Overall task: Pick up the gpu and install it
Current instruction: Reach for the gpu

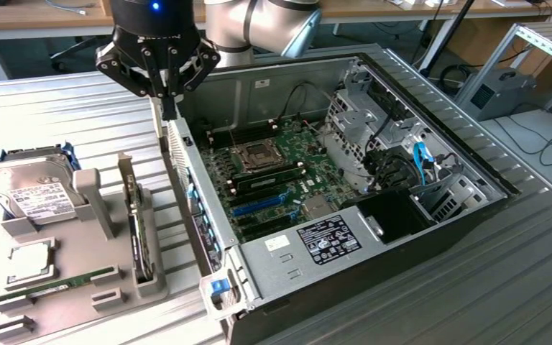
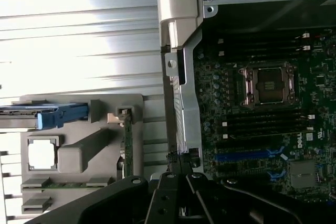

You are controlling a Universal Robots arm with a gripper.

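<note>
The gpu (image 1: 138,231) is a thin dark card standing on edge in a slot of the grey holder (image 1: 94,194), at the exterior view's left. In the wrist view the gpu (image 2: 127,142) shows edge-on in the same holder (image 2: 84,150). My gripper (image 1: 167,109) hangs shut and empty above the back corner of the open computer case (image 1: 256,86), beyond the holder and well above the card. Its black fingers (image 2: 168,195) meet over the case's metal rear wall (image 2: 185,103). The motherboard (image 1: 286,172) lies exposed with blue card slots (image 1: 261,206).
The holder also carries a silver hard drive (image 1: 31,190) in a blue frame, a processor chip (image 1: 29,262) and a green memory stick (image 1: 60,284). Inside the case sit a drive cage (image 1: 362,122), cables (image 1: 420,162) and a power supply (image 1: 319,241). Ribbed metal tabletop (image 1: 55,115) surrounds everything.
</note>
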